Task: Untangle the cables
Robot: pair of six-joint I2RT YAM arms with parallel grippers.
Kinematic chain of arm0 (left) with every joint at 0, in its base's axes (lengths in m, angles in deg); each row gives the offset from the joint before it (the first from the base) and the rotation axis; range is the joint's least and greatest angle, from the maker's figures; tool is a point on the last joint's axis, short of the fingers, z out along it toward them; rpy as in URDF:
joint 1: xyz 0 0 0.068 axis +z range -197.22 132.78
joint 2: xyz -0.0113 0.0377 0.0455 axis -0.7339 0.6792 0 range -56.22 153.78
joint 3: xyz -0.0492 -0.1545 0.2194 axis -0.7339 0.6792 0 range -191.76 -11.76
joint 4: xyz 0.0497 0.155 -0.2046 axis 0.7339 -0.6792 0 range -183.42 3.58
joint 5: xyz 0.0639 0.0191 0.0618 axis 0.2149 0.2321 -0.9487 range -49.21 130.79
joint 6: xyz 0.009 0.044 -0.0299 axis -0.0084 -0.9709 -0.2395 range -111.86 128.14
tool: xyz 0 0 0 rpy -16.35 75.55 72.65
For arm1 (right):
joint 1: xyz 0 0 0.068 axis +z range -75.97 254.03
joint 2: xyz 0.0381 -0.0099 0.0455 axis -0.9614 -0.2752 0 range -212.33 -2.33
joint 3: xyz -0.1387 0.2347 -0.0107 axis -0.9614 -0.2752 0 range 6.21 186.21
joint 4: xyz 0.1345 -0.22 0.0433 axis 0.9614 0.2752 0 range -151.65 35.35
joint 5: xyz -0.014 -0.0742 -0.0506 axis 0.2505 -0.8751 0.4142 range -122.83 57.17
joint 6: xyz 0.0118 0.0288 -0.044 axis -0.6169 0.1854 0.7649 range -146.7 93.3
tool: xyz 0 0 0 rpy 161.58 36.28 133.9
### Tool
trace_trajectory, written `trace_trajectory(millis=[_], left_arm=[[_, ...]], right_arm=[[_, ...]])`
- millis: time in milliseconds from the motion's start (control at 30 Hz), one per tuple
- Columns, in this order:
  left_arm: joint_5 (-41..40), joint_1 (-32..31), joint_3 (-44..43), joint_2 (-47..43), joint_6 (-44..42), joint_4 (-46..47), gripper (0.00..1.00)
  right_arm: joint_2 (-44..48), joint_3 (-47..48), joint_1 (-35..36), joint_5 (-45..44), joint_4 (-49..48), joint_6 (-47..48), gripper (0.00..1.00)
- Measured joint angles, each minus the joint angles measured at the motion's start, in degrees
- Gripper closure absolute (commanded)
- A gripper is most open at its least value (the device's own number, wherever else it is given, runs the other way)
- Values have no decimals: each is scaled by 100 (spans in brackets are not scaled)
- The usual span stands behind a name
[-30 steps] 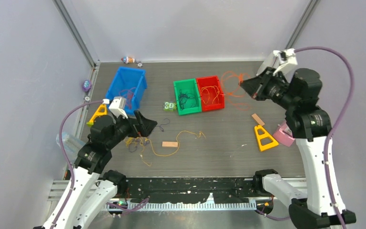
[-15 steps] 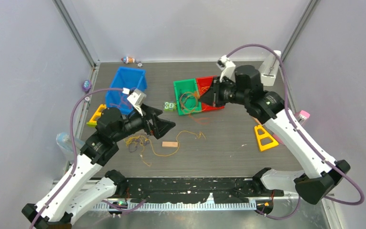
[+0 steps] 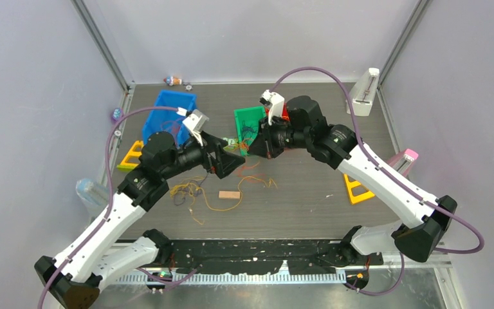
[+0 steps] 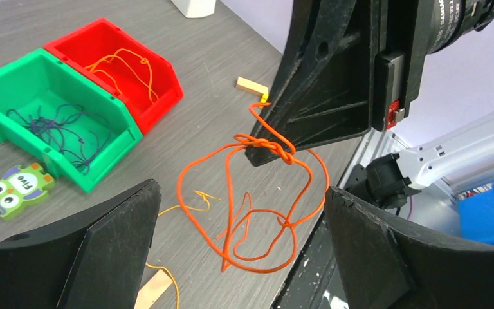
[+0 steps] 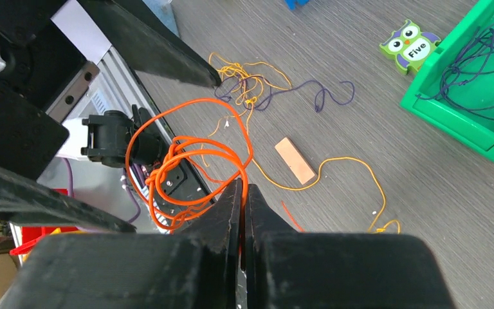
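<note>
My right gripper (image 5: 243, 187) is shut on an orange cable (image 5: 186, 161), which hangs from its tip in knotted loops above the table. The left wrist view has that cable (image 4: 257, 212) dangling between the two fingers of my open left gripper (image 4: 241, 187), touching neither. In the top view the two grippers (image 3: 235, 161) (image 3: 252, 149) meet near the table's middle. A tangle of yellow and dark purple cables (image 3: 190, 191) lies on the table below the left gripper. Dark purple cables sit in the green bin (image 4: 106, 170), a yellow one in the red bin (image 4: 161, 96).
A blue bin (image 3: 167, 116) stands at the back left. A wooden block (image 3: 229, 194) and an owl tile (image 5: 411, 40) lie near the tangle. Yellow triangles (image 3: 130, 154) (image 3: 357, 187), a pink object (image 3: 404, 161), a bottle (image 3: 90, 191) and a white stand (image 3: 365, 87) line the sides.
The right arm swung from the back right to the table's middle, carrying the orange cable. The left gripper moved right toward it and stayed open.
</note>
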Motion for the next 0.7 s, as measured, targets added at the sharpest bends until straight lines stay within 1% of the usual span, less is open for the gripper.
trace_trajectory(millis=[67,200,300,400,433,467,500,567,633,667,700], left_arm=[[74,-76,0,87,0,0,1],[192,-260,0,223,-37,-7,4],[227,-380,2,284,-48,-20,11],[240,-455,2,317,-57,-20,21],[245,-472,2,337,-61,-20,25],[245,-483,2,361,-59,-20,32],[249,-492,2,400,-59,-20,42],[256,-503,2,518,-39,-28,51],[260,-514,0,647,-66,-44,58],[267,-522,0,719,-66,-48,65],[269,-533,0,782,-63,-55,77]], right_arm=[[-44,37,26,0,-26,13,94],[-122,109,48,-11,-68,35,95],[-133,120,55,-13,-79,46,94],[-133,120,72,-13,-87,50,95],[-133,122,79,-13,-90,50,94],[-133,122,83,-11,-90,50,95],[-133,122,90,-13,-90,50,95],[-133,122,103,-15,-90,50,95],[-133,122,114,-28,-90,50,95],[-133,122,118,-35,-92,48,95],[-133,122,125,-37,-90,48,94]])
